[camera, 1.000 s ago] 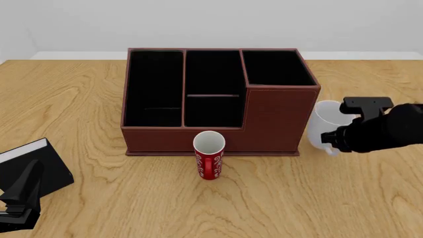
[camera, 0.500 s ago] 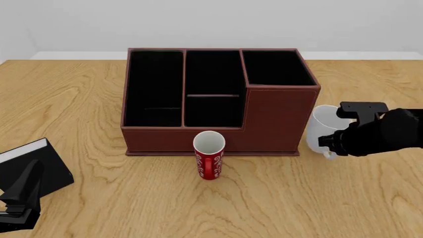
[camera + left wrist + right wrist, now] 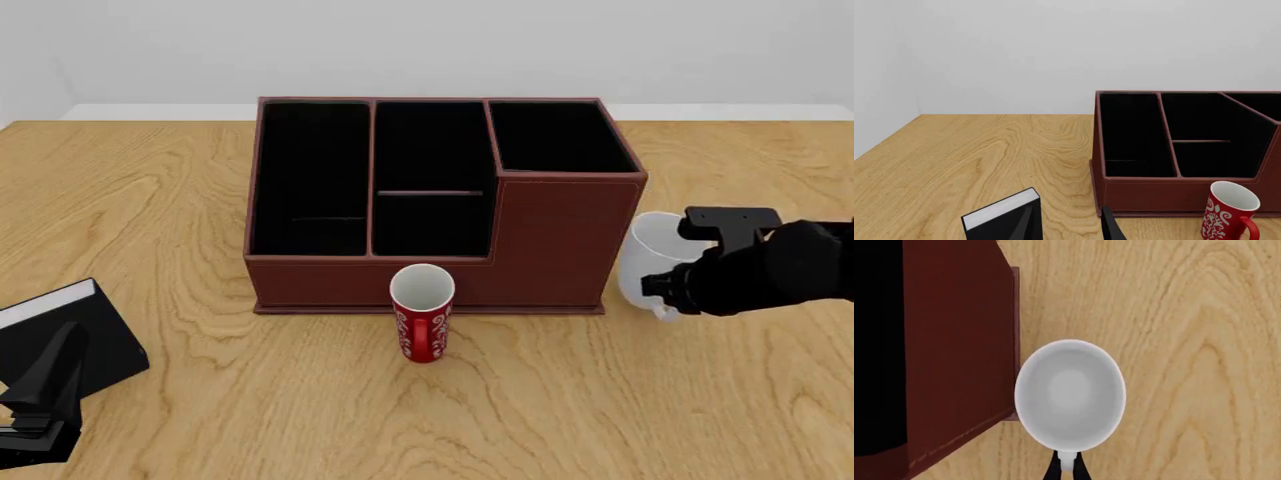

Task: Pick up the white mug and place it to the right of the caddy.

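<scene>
Two tools on record, one engaged. Your right tool [image 3: 671, 283] is pinched narrow on the loop handle of the plain glossy white mug [image 3: 651, 252]; the right wrist view shows the two fingertips [image 3: 1051, 471] closed on either side of the handle stub at the mug's near edge.

Location of the white mug: upright, mouth up, just beside the right-hand wall of the large dark reddish-brown rectangular caddy [image 3: 567, 235], at its front corner. From the wrist view the rim sits over the caddy's base lip; you cannot tell whether they touch, nor whether the mug base rests on the wooden worktop [image 3: 561, 400] or hangs just above it.

Governing relation: the mug body lies on the caddy side of your right tool, its handle pointing away from the caddy towards the arm. Release looks like the step in hand; a withdrawal away from the caddy should keep the mug from being nudged into the wall.

Your left tool [image 3: 1069, 227]: parked at the near left corner, slightly parted, holding nothing, next to the small black book-like box with a white edge [image 3: 60, 335].

Also present: slim red mug with white swirl pattern [image 3: 422, 325], in front of the caddy.
</scene>
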`<action>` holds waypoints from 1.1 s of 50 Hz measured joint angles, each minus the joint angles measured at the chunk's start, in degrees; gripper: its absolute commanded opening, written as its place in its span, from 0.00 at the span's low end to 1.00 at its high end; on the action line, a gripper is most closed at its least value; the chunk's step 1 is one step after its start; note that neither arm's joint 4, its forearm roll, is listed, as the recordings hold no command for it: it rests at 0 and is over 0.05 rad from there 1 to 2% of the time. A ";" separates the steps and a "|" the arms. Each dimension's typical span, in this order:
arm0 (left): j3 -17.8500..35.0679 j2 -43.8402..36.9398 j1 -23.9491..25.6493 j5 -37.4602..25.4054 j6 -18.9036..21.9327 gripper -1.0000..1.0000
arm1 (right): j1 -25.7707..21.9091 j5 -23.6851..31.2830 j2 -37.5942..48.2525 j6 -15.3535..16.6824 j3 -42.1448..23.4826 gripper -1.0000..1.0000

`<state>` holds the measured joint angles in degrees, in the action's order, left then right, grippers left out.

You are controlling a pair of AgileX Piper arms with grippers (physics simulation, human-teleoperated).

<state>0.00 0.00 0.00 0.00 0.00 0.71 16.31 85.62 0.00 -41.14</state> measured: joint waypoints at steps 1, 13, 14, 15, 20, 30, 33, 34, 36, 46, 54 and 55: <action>0.00 0.00 0.00 0.00 0.00 1.00 | 0.03 -0.04 0.01 -0.03 0.07 0.00; 0.00 0.00 0.00 0.00 0.00 1.00 | 0.61 -0.38 1.58 -0.07 -0.04 1.00; 0.00 0.00 0.00 0.00 0.00 1.00 | 0.67 -0.42 1.87 -0.16 -0.06 1.00; 0.00 0.00 0.00 0.00 0.00 1.00 | 0.73 -0.47 2.14 -0.24 -0.08 1.00; 0.00 0.00 0.00 0.00 0.00 1.00 | 0.92 -0.59 3.11 -0.53 -0.16 1.00; 0.00 0.00 0.00 0.00 0.00 1.00 | 1.11 -0.61 3.65 -0.72 -0.08 1.00; 0.00 0.00 0.00 0.00 0.00 1.00 | 1.12 -0.60 3.57 -0.72 0.04 1.00; 0.00 0.00 0.00 0.00 0.00 1.00 | 1.12 -0.59 3.51 -0.72 0.09 1.00; 0.00 0.00 0.00 0.00 0.00 1.00 | 1.13 -0.57 3.40 -0.71 0.19 1.00; 0.00 0.00 0.00 0.00 0.00 1.00 | 1.04 -0.49 2.69 -0.72 0.73 1.00; 0.00 0.00 0.00 0.00 0.00 1.00 | 0.85 -0.33 1.95 -0.79 1.17 1.00; 0.00 0.00 0.00 0.00 0.00 1.00 | 0.80 -0.31 1.85 -0.80 1.23 1.00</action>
<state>0.00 0.00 0.00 0.00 0.00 1.51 16.00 87.47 -0.80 -39.90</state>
